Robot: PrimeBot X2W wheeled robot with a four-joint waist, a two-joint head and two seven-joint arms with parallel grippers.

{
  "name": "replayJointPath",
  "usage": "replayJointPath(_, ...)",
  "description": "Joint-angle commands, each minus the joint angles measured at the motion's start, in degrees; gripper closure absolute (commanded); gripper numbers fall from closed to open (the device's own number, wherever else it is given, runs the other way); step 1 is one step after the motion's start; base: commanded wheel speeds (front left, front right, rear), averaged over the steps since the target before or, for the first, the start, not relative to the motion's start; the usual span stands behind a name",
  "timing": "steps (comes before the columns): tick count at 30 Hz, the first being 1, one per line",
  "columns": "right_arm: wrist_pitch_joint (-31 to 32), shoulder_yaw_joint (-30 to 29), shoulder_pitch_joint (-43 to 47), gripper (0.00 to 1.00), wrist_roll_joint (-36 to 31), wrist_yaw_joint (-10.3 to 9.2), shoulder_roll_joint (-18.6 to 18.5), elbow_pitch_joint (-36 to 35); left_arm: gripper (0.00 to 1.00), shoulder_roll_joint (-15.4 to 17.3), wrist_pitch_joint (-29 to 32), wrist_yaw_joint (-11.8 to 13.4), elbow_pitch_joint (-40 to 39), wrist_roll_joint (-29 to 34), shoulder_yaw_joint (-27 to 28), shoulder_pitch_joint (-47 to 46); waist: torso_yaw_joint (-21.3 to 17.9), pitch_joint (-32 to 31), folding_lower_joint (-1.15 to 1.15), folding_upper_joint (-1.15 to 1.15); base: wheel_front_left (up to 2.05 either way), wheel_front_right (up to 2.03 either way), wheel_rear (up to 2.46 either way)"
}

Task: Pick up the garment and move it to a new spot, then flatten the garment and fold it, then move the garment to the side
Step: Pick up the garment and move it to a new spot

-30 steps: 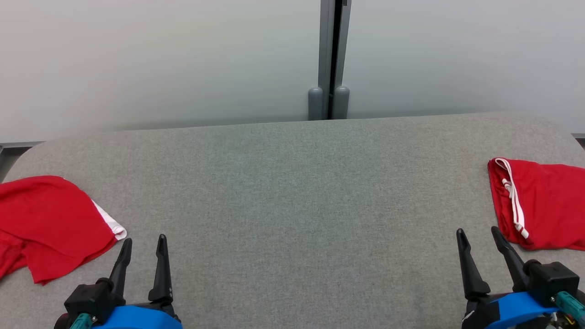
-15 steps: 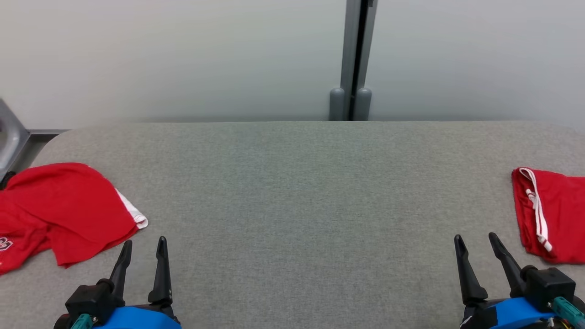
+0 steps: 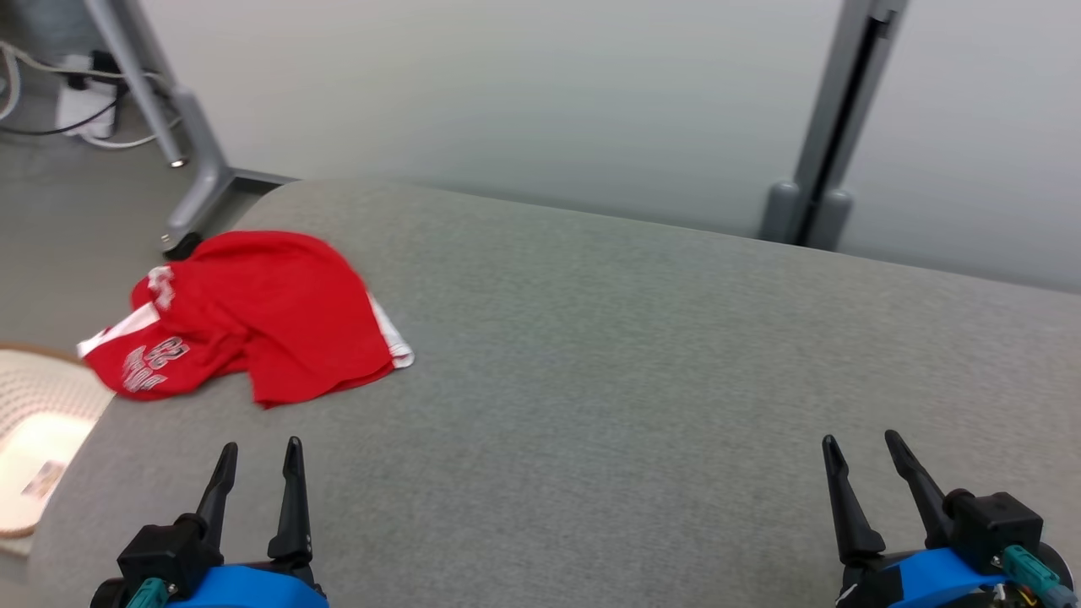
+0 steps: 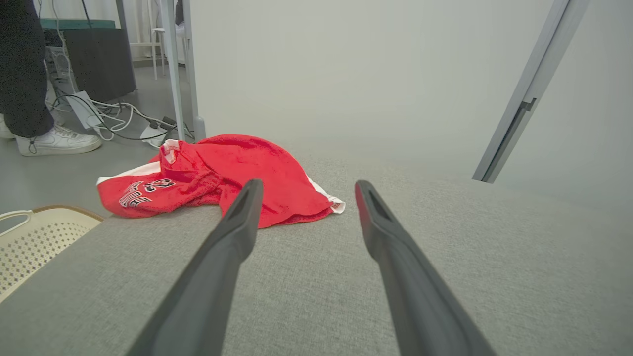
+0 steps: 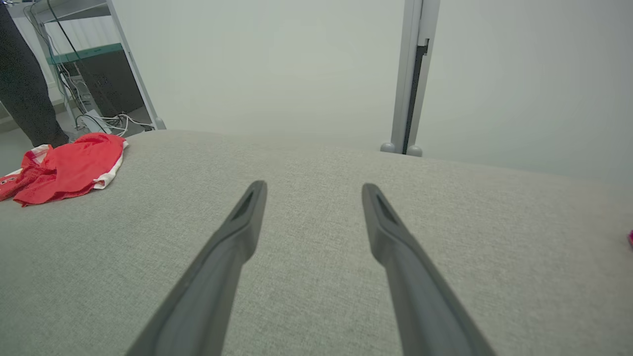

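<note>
Our left hand [image 3: 260, 445], wide and empty, aims at the garment [image 3: 262, 312] far left on the bench [image 3: 633, 355], probably for a grab; right hand [image 3: 860, 437] is wide too.

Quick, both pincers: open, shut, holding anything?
Left pincer: open, holding nothing, short of the red garment.
Right pincer: open, holding nothing.

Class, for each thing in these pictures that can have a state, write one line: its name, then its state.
Red garment, crumpled, on the left end of the table, untouched.
Left gripper, open, holding nothing, short of the garment.
Right gripper, open, holding nothing.
Basket, on the floor beside the table; contents unclear.
</note>
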Motion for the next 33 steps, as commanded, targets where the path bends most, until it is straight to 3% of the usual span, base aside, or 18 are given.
replayJointPath(1, -0.3, 0.2, -0.8, 0.00, 0.1, 0.01, 0.1, 0.3, 0.00, 0.3, -0.3, 0.1, 0.0, 0.1, 0.1, -0.7, 2.7, 1.4, -0.01, 0.00, 0.00, 0.00, 0.00)
replayJointPath(9, -0.1, 1.6, -1.7, 0.00, 0.2, 0.01, 0.1, 1.2, 0.00, 0.4, -0.3, 0.4, -0.5, 0.0, 0.3, 0.2, 9.3, 1.6, -0.01, 0.00, 0.00, 0.00, 0.00)
replayJointPath(16, -0.4, 1.9, -1.9, 0.00, 0.0, 0.01, -0.4, 0.9, 0.00, 0.1, -0.3, 0.6, -0.8, -0.3, 0.6, 0.7, 12.2, 2.2, -0.01, 0.00, 0.00, 0.00, 0.00)
replayJointPath(25, -0.2, 2.3, -1.8, 0.00, 0.1, 0.01, -0.7, 1.1, 0.00, -0.2, -0.3, 0.7, -1.4, -0.3, 1.4, 0.8, 11.9, 2.5, -0.01, 0.00, 0.00, 0.00, 0.00)
replayJointPath(33, -0.3, 2.1, -2.1, 0.00, 0.1, 0.01, -0.5, 0.2, 0.00, 1.4, 0.8, 1.2, -4.6, -0.5, 2.4, -1.7, 10.3, 3.7, -0.01, 0.00, 0.00, 0.00, 0.00)
